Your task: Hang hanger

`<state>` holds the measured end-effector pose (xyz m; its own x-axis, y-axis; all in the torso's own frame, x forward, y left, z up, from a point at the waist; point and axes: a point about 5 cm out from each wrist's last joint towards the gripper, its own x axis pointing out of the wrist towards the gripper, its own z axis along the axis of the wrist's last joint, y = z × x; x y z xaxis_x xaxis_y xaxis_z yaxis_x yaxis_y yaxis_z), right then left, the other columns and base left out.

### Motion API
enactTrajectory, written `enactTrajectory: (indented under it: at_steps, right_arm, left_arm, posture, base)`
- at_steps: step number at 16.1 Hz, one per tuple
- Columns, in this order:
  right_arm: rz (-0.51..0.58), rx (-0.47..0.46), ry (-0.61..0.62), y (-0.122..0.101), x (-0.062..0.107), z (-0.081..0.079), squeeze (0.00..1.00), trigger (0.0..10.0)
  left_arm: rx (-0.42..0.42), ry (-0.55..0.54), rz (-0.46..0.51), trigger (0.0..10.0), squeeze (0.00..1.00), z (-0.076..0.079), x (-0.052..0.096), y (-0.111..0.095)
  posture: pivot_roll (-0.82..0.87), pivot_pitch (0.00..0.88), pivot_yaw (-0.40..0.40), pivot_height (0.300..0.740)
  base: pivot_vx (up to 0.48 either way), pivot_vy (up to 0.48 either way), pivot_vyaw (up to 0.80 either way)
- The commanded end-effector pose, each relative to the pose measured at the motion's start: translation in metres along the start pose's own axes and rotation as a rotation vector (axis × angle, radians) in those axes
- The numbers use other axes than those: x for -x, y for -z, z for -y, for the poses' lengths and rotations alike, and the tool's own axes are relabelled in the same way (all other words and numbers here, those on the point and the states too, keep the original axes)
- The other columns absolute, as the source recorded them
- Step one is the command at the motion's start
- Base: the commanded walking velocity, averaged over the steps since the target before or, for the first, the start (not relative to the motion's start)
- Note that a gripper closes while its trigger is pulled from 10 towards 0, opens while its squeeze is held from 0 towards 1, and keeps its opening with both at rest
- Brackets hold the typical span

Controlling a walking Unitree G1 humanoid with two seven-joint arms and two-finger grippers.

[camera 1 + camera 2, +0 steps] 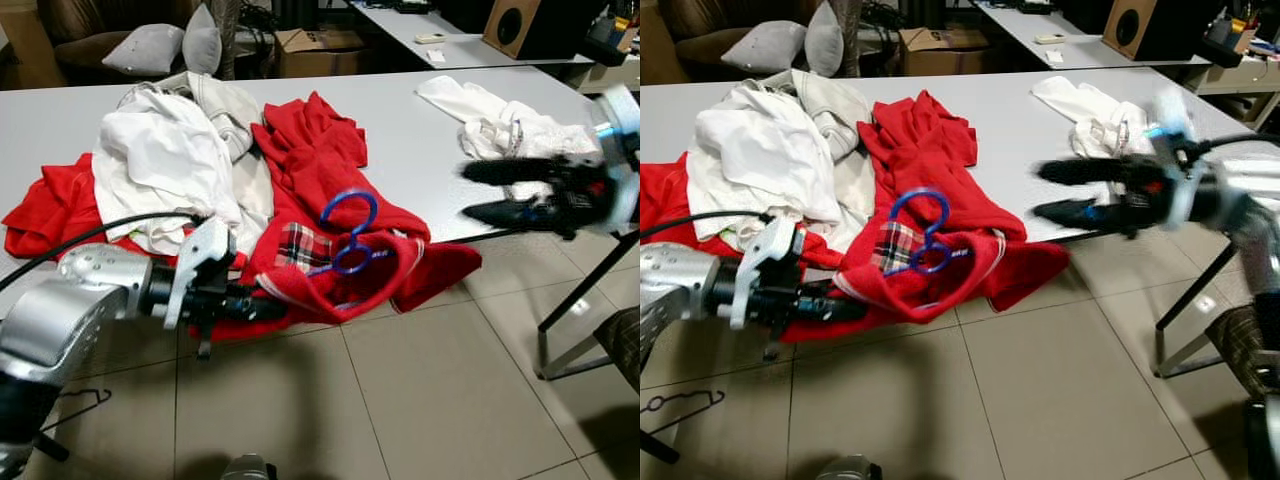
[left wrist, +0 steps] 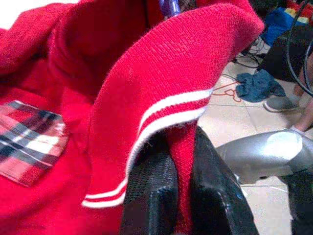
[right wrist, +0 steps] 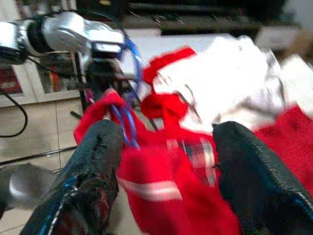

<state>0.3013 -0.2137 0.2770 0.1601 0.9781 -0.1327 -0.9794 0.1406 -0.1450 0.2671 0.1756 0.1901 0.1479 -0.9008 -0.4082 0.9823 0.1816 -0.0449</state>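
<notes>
Left gripper (image 1: 262,308) pinches the ribbed, white-striped hem of our red knit sweater (image 1: 345,265) at the table's (image 1: 420,130) front edge. We see the blue plastic hanger (image 1: 350,235), curved hook up, sitting in the sweater w/ plaid patch. Right gripper (image 1: 480,192) hovers wide open past the front edge, holding nothing. White garments (image 1: 165,165) lie crumpled behind.

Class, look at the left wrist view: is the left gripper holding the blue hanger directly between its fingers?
No. The left gripper pinches the striped edge of the red sweater, not the blue hanger.
</notes>
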Motion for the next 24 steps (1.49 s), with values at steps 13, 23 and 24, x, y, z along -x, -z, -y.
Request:
enactTrajectory:
  at_steps: [13,23,24]
  right_arm:
    - [-0.2,-0.012,-0.254,0.028,-0.066,-0.005,0.0,0.0]
    - [-0.177,-0.048,-0.303,0.027,-0.081,-0.001,0.0,0.0]
    - [-0.188,-0.057,-0.291,0.03,-0.083,-0.001,0.0,0.0]
  left_arm:
    - [-0.177,0.109,-0.048,0.0,0.0,0.003,-0.025,-0.027]
    - [-0.213,0.127,-0.057,0.0,0.0,-0.002,-0.031,-0.032]
    - [-0.214,0.126,-0.056,0.0,0.0,-0.002,-0.031,-0.032]
  posture:
    - [0.08,0.0,-0.053,0.74]
    - [0.08,0.0,-0.055,0.74]
    - [0.08,0.0,-0.056,0.74]
  base:
    - [0.0,0.0,0.0]
    - [0.0,0.0,0.0]
    - [0.0,0.0,0.0]
